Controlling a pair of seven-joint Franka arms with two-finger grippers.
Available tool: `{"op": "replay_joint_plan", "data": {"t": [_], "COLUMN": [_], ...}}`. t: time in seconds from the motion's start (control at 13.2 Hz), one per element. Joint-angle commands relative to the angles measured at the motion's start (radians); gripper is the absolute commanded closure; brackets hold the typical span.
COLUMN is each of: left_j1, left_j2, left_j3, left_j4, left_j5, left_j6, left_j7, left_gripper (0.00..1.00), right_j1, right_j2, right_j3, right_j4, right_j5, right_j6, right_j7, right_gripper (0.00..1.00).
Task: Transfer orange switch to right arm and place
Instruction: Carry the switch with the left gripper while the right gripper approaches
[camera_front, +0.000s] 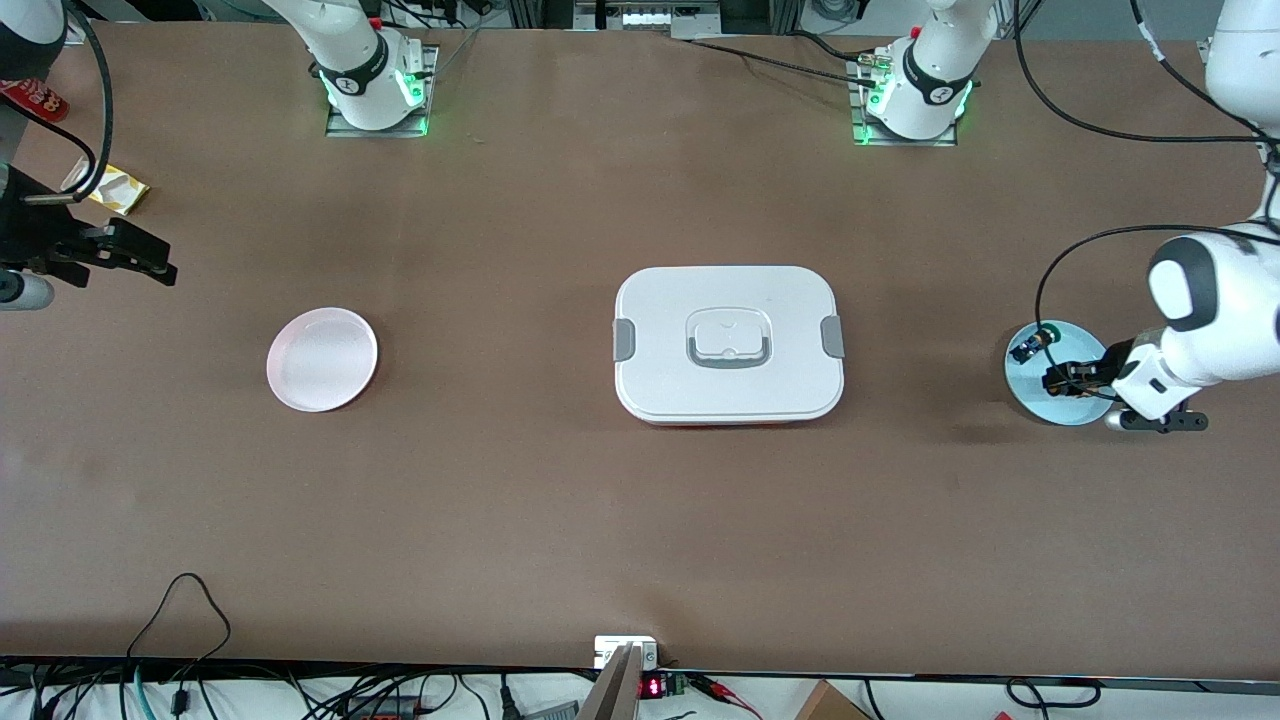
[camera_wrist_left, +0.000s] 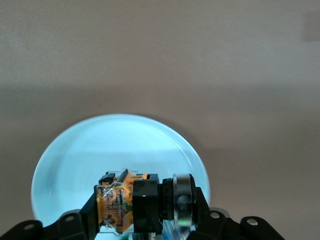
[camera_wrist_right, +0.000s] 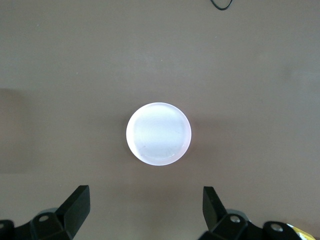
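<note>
One grasp made: left gripper (camera_wrist_left: 145, 212) clamped on the orange switch (camera_wrist_left: 131, 202), low over the blue plate (camera_front: 1030, 395). Right gripper (camera_wrist_right: 146, 207) spread wide, empty, waiting high above the pink plate (camera_front: 322, 359). Next, by judgement: lift clear, carry toward the right gripper for handover.

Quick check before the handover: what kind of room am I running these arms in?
Most likely a robotics lab bench: two arm bases bolted to a brown table, loose cables along its edge, and staged props like a white lidded box.
</note>
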Motion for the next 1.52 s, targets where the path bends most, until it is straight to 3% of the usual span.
{"op": "replay_joint_plan", "data": {"t": [0.0,0.15,0.3,0.61,0.68,0.76,0.91,1.29,1.44], "left_j1": [-0.004,-0.008,0.011,0.018,0.018,0.018,0.018,0.002,-0.001], "left_j2": [0.001,0.003,-0.002,-0.005,-0.006,-0.011,-0.038,-0.032,-0.032], "left_j3": [-0.015,-0.022,-0.087,-0.145,-0.153,-0.176,-0.225,-0.404,-0.471], "left_j4": [0.149,0.188,0.194,0.217,0.222,0.229,0.237,0.297,0.291], "left_j5": [-0.099,-0.165,-0.263,-0.586,-0.665,-0.747,-0.806,-0.975,-1.047], "left_j6": [-0.225,-0.292,-0.303,-0.325,-0.383,-0.433,-0.452,-0.422,-0.318], "left_j7": [0.028,0.031,0.051,0.163,0.177,0.188,0.194,0.312,0.507], "left_gripper": [0.57,0.59,0.6,0.6,0.62,0.65,0.7,0.7,0.7], "right_j1": [0.012,0.029,0.029,0.024,0.022,0.018,0.016,0.03,0.035], "right_j2": [0.014,0.04,0.069,0.1,0.112,0.13,0.135,0.143,0.144], "right_j3": [0.003,0.002,0.002,0.002,0.002,0.002,0.0,0.0,0.0], "right_j4": [-0.002,-0.002,-0.002,-0.002,-0.002,-0.003,-0.038,-0.167,-0.227], "right_j5": [0.056,0.154,0.271,0.479,0.533,0.614,0.772,1.145,1.239], "right_j6": [-0.012,-0.008,-0.014,-0.032,-0.044,-0.069,-0.071,-0.052,-0.039], "right_j7": [-0.008,0.001,-0.002,-0.004,-0.004,-0.004,0.002,0.004,0.007], "right_gripper": [0.0,0.0,0.0,0.0,0.0,0.0,0.0,0.0,0.0]}}
